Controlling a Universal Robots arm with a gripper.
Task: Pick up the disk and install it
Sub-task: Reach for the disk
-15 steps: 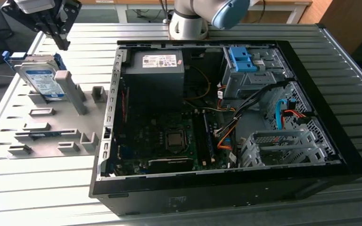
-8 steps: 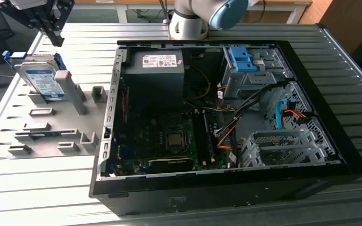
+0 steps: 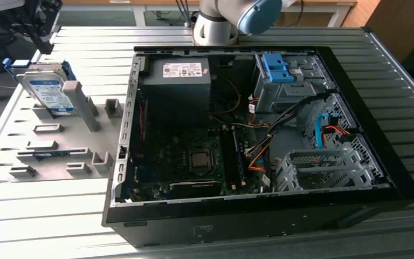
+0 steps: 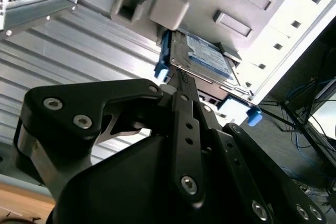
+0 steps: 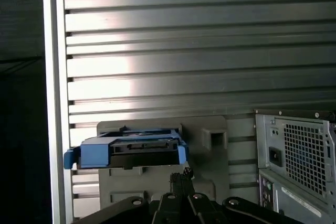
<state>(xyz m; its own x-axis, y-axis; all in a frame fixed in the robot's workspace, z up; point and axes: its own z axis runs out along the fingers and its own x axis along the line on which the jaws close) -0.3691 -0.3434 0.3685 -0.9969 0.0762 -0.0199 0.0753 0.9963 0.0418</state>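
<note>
On the slatted metal table the disk stands unpicked in its grey holder, the gripper close by, closed on nothing.

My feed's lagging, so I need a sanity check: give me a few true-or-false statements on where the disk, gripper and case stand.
1. The disk stands on edge in the grey holder. True.
2. The gripper grips the disk. False: it hangs clear of the disk, holding nothing.
3. The computer case lies open, its motherboard showing. True.
4. The holder lies at the exterior view's right of the case. False: it lies at the left.
</note>
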